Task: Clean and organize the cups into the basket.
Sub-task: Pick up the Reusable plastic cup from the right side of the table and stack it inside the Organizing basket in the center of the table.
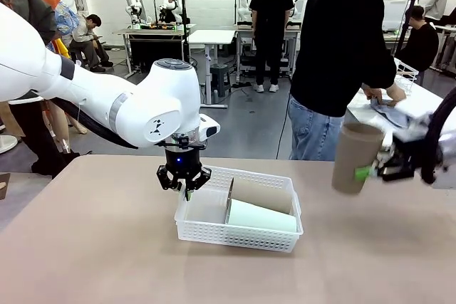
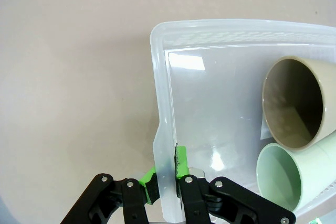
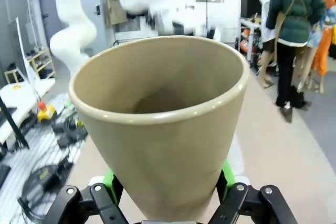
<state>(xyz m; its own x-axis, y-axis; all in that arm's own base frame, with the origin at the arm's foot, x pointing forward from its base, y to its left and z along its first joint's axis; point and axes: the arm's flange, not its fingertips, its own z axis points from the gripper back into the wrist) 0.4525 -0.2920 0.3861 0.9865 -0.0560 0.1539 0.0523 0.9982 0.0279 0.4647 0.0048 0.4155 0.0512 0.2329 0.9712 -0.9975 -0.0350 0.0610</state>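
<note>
From the front, the left gripper (image 1: pixel 184 179) stands at the left end of the shallow white lattice-sided plastic basket (image 1: pixel 235 236) on the brown worktop (image 1: pixel 100 247). Its wrist view adds that the green pads are clamped on the basket's end wall, one inside and one outside. Two cups lie side by side in the basket, mouths toward that gripper: a pale mint green plastic tumbler (image 1: pixel 261 216) nearer the robot and a beige plastic tumbler (image 1: pixel 262 194) behind it. Well to the basket's right, the right gripper (image 1: pixel 365 171) grips a tilted tan brown plastic tumbler (image 1: pixel 354 158) by its narrow end. Its wrist view looks into the open mouth, with a green pad on either side of the base.
</note>
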